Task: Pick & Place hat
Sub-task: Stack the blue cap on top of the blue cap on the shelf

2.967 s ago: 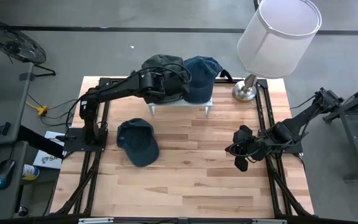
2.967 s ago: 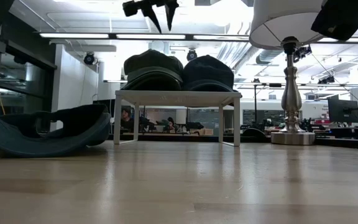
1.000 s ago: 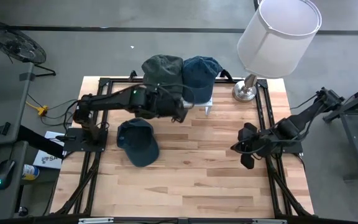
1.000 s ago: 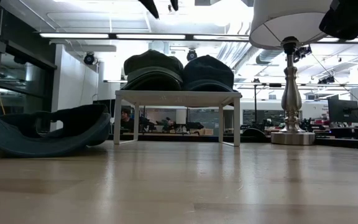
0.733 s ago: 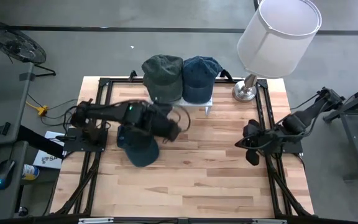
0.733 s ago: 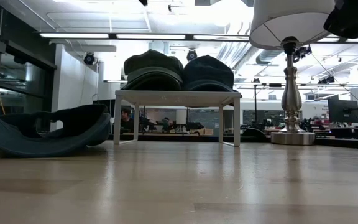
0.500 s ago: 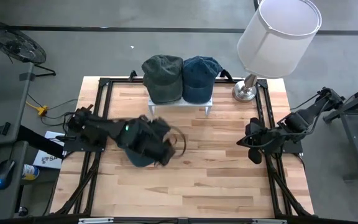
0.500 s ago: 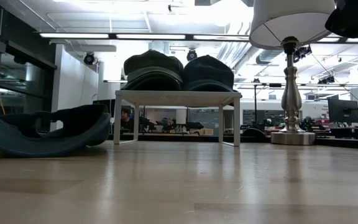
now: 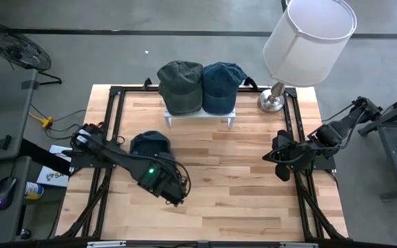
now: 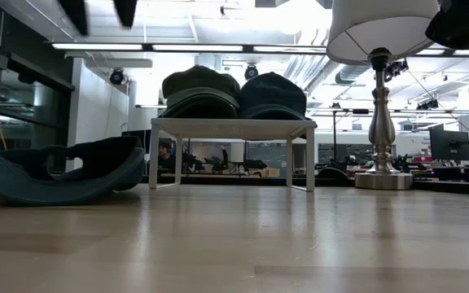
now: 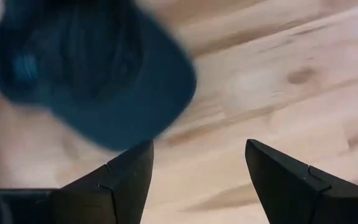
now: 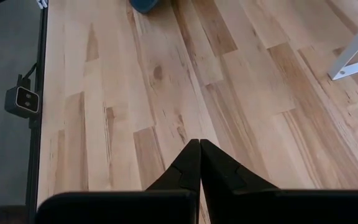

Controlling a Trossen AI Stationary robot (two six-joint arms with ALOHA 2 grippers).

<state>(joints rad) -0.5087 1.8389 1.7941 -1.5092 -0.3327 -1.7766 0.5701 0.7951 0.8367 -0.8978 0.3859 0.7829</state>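
1. While two hats already sit on the white stand (image 9: 200, 115) at the far edge, the green hat (image 9: 180, 85) and the blue hat (image 9: 222, 85) side by side, the dark blue cap (image 9: 149, 145) lies upside down on the surface (image 9: 240, 186), left of centre.
2. The left claw (image 9: 173, 191) hangs above the wood just beside the cap's brim, on its near side, its fingers (image 11: 126, 183) spread wide and holding nothing.
3. In the left wrist view the cap's brim (image 11: 104, 87) lies just ahead of the gap between the fingers, not yet inside it.
4. To do the pick well, the claw probably needs to line up so one finger passes under or inside the brim edge and the other over it, then descend before clenching; a grip on the stiff brim should hold better than one on the soft crown.
5. The left arm (image 9: 112, 157) reaches from its base at the left edge, low and stretched toward the middle, wrist pointing down.
6. The right claw (image 9: 279, 170) waits clenched and empty at the right edge.
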